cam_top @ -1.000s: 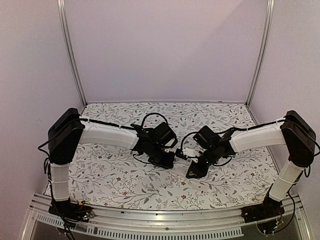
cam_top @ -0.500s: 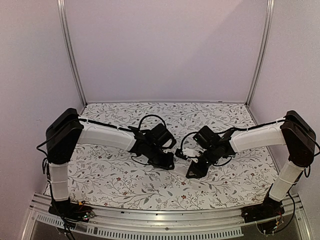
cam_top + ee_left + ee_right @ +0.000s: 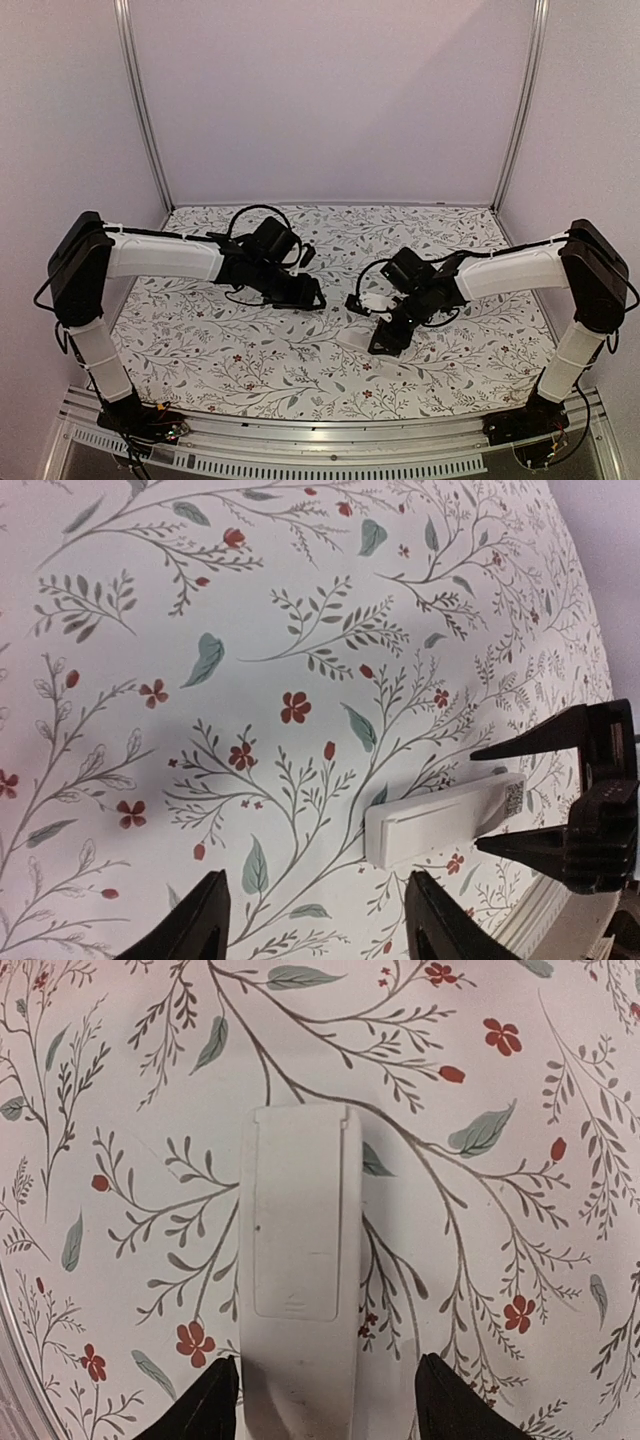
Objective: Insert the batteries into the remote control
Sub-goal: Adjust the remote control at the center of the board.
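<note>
Remote control (image 3: pixel 298 1290) lying flat, back side up, nobody gripping anything

Nearest the arm bases, the right gripper (image 3: pixel 328 1400) sits low over the remote's near end with its jaws apart, straddling the white bar rather than pinching it. That's probably there to steady it for work on the battery cover (image 3: pixel 297 1220), which looks closed. The remote's long axis runs straight out from that gripper, with its free end aimed towards the left arm's side of the floral table (image 3: pixel 250 360). Further back and well apart, the left gripper (image 3: pixel 315 920) hangs with its jaws spread and empty, watching the remote from its end. The batteries aren't visible anywhere, so whether they're loaded can't be told.
</note>
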Controlling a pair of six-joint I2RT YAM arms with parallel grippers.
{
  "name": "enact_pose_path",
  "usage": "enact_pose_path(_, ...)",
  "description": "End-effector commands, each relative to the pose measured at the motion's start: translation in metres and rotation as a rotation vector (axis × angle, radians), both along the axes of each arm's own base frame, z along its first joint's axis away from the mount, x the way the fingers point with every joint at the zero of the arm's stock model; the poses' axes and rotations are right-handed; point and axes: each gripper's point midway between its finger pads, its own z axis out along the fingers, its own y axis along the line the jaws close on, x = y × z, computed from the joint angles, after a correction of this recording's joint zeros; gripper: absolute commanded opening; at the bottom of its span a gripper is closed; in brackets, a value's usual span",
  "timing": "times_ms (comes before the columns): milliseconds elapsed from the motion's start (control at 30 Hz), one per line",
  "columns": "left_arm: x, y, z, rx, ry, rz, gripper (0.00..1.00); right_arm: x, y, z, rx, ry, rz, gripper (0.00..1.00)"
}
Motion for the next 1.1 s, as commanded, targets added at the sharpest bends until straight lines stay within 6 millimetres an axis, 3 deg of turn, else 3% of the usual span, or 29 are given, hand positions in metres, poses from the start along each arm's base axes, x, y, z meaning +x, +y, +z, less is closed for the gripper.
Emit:
enact_pose_path(0, 0.010, 0.015, 0.009, 0.001, -0.050, 0.038, 0.68, 0.019, -0.001, 0.012, -0.060, -0.080, -0.020, 0.65)
enact_pose_path(100, 0.014, 0.022, 0.011, 0.012, -0.075, 0.056, 0.92, 0.027, -0.022, 0.009, -0.200, -0.114, -0.035, 0.69)
enact_pose_path(167, 0.017, 0.025, 0.013, 0.014, -0.089, 0.068, 0.99, 0.026, -0.023, 0.013, -0.219, -0.099, -0.040, 0.71)
enact_pose_path(233, 0.018, 0.026, 0.013, 0.005, -0.092, 0.069, 1.00, 0.020, -0.026, 0.015, -0.220, -0.077, -0.046, 0.75)
enact_pose_path(433, 0.020, 0.022, 0.009, -0.008, -0.089, 0.060, 1.00, -0.001, -0.036, 0.027, -0.241, -0.078, -0.021, 0.98)
enact_pose_path(567, 0.022, 0.025, 0.007, -0.042, -0.072, 0.084, 1.00, -0.003, -0.051, 0.012, -0.355, -0.093, -0.029, 0.99)
enact_pose_path(733, 0.025, 0.032, 0.009, -0.045, -0.079, 0.102, 1.00, 0.007, -0.063, -0.001, -0.444, -0.129, -0.054, 0.99)
enact_pose_path(1067, 0.024, 0.039, 0.012, -0.043, -0.107, 0.105, 1.00, 0.053, -0.079, -0.006, -0.503, -0.200, -0.193, 0.99)
